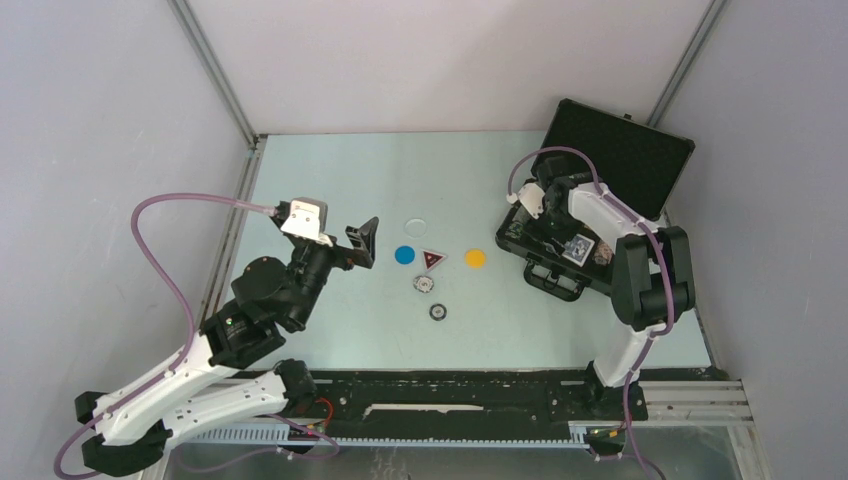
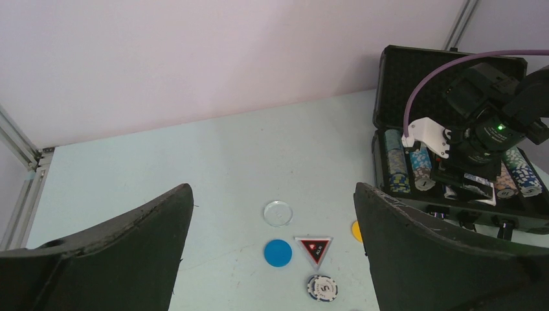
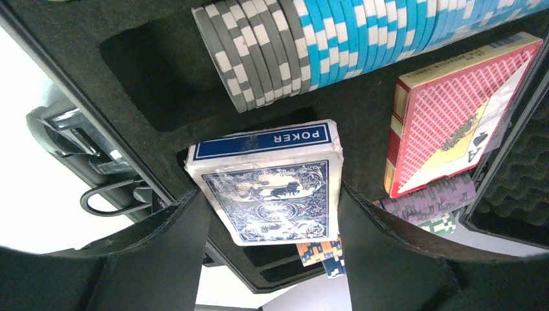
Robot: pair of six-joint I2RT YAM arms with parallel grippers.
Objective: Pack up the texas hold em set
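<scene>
- Saw the right pincer (image 3: 268, 197) closed on the blue card deck (image 3: 265, 175), a finger against each long edge, tilted over a foam recess of the open briefcase (image 1: 620, 150) and not yet seated.
- Noted the red card deck (image 3: 447, 123) lying in the neighbouring recess, and the row of grey and blue chips (image 3: 362, 39) filed beyond.
- Judged a skewed release the main risk, liable to leave the blue deck propped on the foam lip or on the red deck and so block the lid.
- Feared a hard downward push, apt to crush the carton or jostle the chip row.
- Found the left pincer (image 2: 272, 191) spread wide, holding nothing, above the counter (image 1: 330, 170).
- Counted 6 loose pieces near it: clear disc (image 1: 417, 224), blue disc (image 1: 404, 254), yellow disc (image 1: 475, 258), red triangle (image 1: 432, 259), striped chip (image 1: 424, 285), dark chip (image 1: 438, 312).
- Judged these thin flat pieces prone to skid from closing fingers, and the clear disc easy to overlook.
</scene>
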